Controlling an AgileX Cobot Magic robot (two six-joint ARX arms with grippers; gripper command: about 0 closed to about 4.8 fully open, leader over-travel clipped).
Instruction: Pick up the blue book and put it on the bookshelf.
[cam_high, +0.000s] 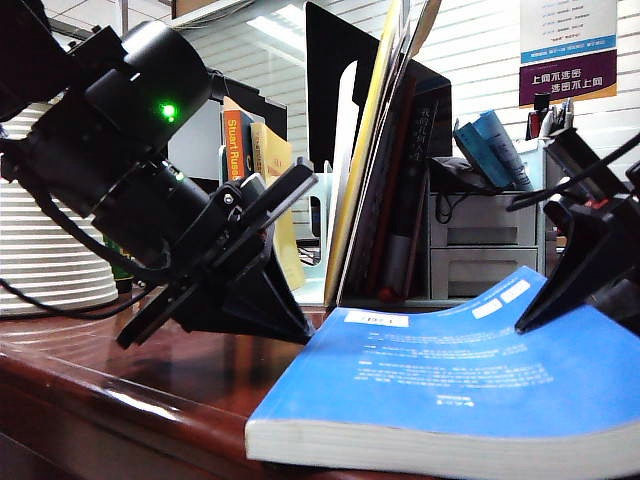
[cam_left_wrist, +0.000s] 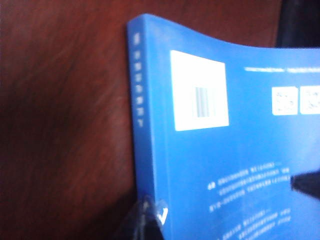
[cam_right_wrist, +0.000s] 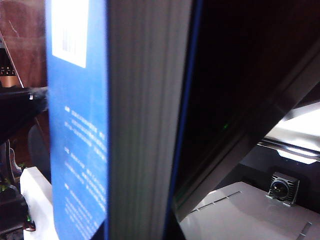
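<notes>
The grasp step is in hand: the blue book (cam_high: 470, 370), on the worktop (cam_high: 130, 385) before the bookshelf (cam_high: 322, 215), is clamped at its page edge by the right gripper (cam_high: 560, 290); the left gripper (cam_high: 215, 270), jaws nearly shut on the book, sits at its spine; lifting comes next

Blue book (cam_high: 455, 370): cover showing a smooth, slightly glossy paper finish, catching light; page block looking matt, finely ribbed paper. Desk (cam_high: 130, 385): dark reddish wood, polished, reflecting highlights. Left end effector (cam_high: 245, 255) and right end effector (cam_high: 560, 290): appearing as black, matt plastic. Bookshelf (cam_high: 322, 225): showing a smooth pale finish.
</notes>
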